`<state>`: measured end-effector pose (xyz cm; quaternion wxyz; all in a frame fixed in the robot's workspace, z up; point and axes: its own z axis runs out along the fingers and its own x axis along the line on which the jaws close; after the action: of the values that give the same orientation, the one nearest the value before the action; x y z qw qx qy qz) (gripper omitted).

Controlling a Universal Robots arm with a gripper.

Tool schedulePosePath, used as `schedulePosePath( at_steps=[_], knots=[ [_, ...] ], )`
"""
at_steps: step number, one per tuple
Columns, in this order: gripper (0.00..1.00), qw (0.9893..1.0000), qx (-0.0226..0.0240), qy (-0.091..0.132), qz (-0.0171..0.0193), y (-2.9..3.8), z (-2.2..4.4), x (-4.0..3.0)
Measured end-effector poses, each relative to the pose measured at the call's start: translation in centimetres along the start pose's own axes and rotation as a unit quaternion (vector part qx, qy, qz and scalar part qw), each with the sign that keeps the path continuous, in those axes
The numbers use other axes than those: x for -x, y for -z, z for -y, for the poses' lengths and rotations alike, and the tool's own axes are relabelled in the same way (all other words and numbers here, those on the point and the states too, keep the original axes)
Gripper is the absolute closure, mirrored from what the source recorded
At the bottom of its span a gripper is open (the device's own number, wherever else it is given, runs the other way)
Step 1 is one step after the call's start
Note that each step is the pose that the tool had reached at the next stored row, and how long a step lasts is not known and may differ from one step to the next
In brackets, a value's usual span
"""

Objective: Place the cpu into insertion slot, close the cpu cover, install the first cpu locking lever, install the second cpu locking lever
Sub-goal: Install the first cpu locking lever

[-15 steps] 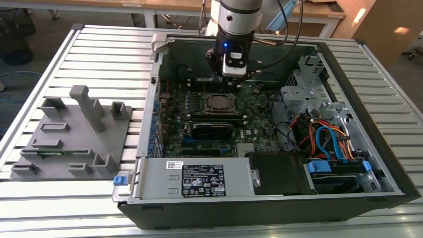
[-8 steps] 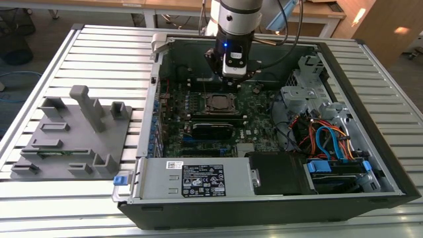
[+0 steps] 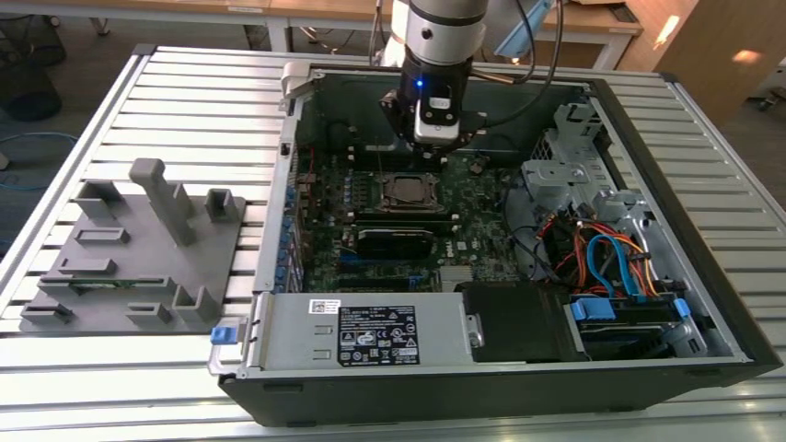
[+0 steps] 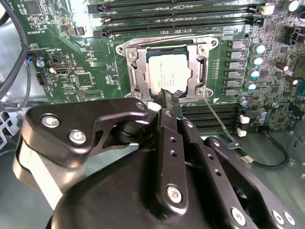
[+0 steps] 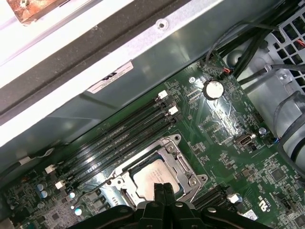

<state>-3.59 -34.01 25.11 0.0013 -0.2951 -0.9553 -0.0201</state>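
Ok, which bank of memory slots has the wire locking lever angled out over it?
The bank between the insertion slot and the case wall; the lever reaches past it. No lever crosses the opposite bank.

cpu [image 5: 147, 177] edge hidden behind hand [image 5: 162, 188], arm [image 3: 445, 37] cropped

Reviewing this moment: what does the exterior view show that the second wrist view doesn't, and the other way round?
The exterior view adds the grey plastic fixture tray beside the open black computer case, and the silver-grey labelled power supply box inside it. The second wrist view adds a thin metal wire lever standing out free of the socket. Both share the small silver-grey square cpu seated under the silver metal cpu cover, with the shut black pincer at the cover's edge.
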Motion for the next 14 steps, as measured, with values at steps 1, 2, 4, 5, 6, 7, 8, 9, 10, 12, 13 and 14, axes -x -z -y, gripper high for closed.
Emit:
schedulePosePath(
  at_steps=[1, 2, 4, 5, 6, 7, 8, 9, 10, 12, 13, 14],
  knots=[
    [0.90, 1.0000, -0.0001, 0.001, -0.0001, 0.00, 0.00, 0.00],
    [0.90, 1.0000, 0.0000, 0.003, -0.0001, 0.00, 0.00, 0.00],
    [0.90, 1.0000, -0.0001, 0.006, -0.0002, 0.00, 0.00, 0.00],
    [0.90, 1.0000, -0.0001, 0.008, -0.0003, 0.00, 0.00, 0.00],
    [0.90, 1.0000, -0.0002, 0.010, -0.0004, 0.00, 0.00, 0.00],
    [0.90, 0.9999, -0.0002, 0.012, -0.0005, 0.00, 0.00, 0.00],
    [0.90, 0.9999, -0.0002, 0.014, -0.0005, 0.00, 0.00, 0.00],
    [0.90, 0.9999, -0.0002, 0.016, -0.0006, 0.00, 0.00, 0.00],
    [0.90, 0.9998, -0.0003, 0.018, -0.0007, 0.00, 0.00, 0.00],
    [0.90, 0.9998, -0.0003, 0.021, -0.0008, 0.00, 0.00, 0.00],
    [0.90, 0.9998, -0.0003, 0.021, -0.0008, 0.00, 0.00, 0.00],
    [0.90, 0.9998, -0.0003, 0.022, -0.0008, 0.00, 0.00, 0.00]
  ],
)
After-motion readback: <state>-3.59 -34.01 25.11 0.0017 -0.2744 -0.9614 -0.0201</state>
